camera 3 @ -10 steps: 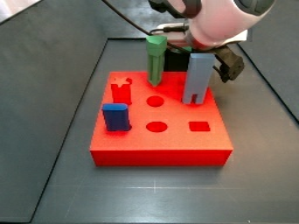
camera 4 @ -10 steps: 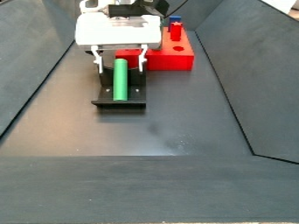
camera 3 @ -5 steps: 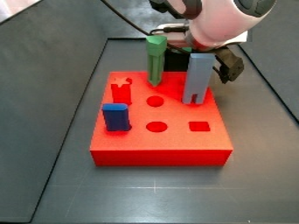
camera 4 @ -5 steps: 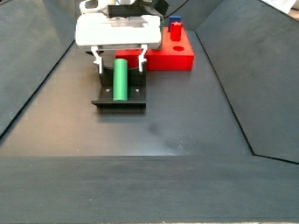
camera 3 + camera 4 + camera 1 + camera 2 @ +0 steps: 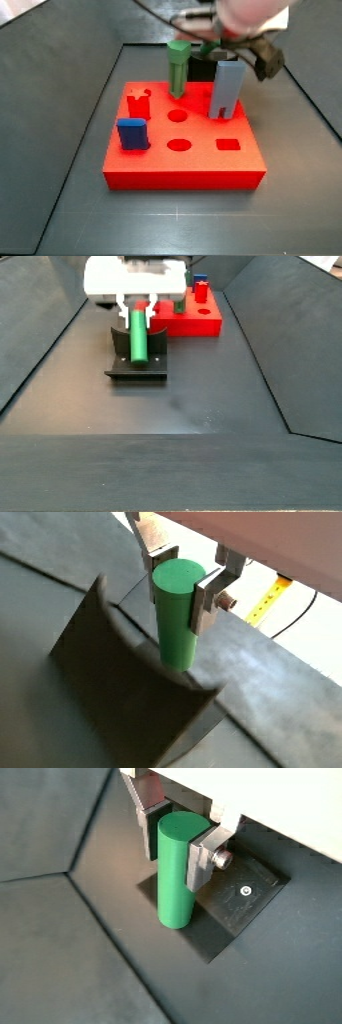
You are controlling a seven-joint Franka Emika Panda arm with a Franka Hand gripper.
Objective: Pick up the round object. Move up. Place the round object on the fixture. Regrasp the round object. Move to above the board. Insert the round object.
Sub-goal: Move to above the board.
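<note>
Basically, the gripper (image 5: 187, 843) sits over the fixture (image 5: 138, 364), upper middle of a side view, with its silver fingers (image 5: 202, 860) on either side of the round object's (image 5: 178, 868) upper end. In both wrist views the plates look pressed against the green peg (image 5: 178, 610), so I read the jaws as clamped on it.

The peg hangs upright in the gripper in a side view, above the dark bracket, its lower end pointing down the frame. The fixture rests on the dark table (image 5: 187, 406), just beside the red board (image 5: 198, 318) at the upper right.

Progress: pick-up, lift and placing on the fixture look done; the regrasp appears to be in hand right now. Left to do: carry the peg above the board and insert it.

On the board (image 5: 187, 140) in the other side view, a faceted green peg (image 5: 177, 68), a grey-blue square peg (image 5: 229, 88) and a blue block (image 5: 131, 133) already stand in holes. Round holes (image 5: 177, 116) remain free near the middle; which one is the target I cannot tell.
</note>
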